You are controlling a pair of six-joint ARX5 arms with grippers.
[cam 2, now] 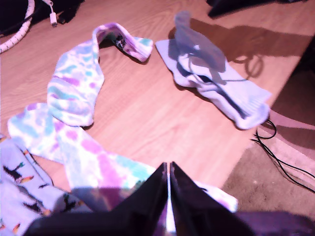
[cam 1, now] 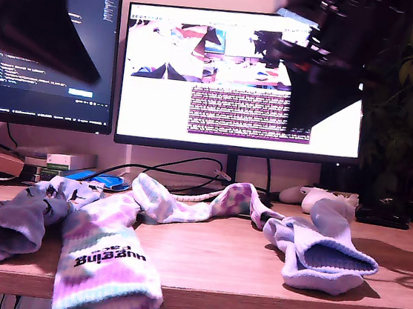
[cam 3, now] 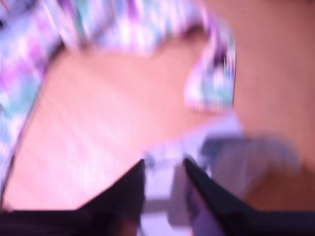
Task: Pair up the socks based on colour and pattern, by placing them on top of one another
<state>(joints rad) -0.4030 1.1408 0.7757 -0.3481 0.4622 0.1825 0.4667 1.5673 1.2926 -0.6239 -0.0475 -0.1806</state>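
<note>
**Both arms aloft over a desk of unsorted socks**

Up high, the first gripper (cam 2: 168, 196) hung with its jaws pressed together and nothing between them, above the lettered-cuff tie-dye sock (cam 1: 109, 259) at the front edge of the desk (cam 1: 217, 260). That sock ran front to back, cuff toward the camera. The second gripper (cam 3: 164, 184), blurred, showed a gap between its fingers over the plain lavender socks (cam 1: 326, 254), likely lining up a pick. Those lay heaped on the exterior view's right, cuff opening forward. The other tie-dye sock (cam 1: 186, 204) stretched crosswise behind; the figured sock (cam 1: 20, 219) lay on that view's left.
</note>
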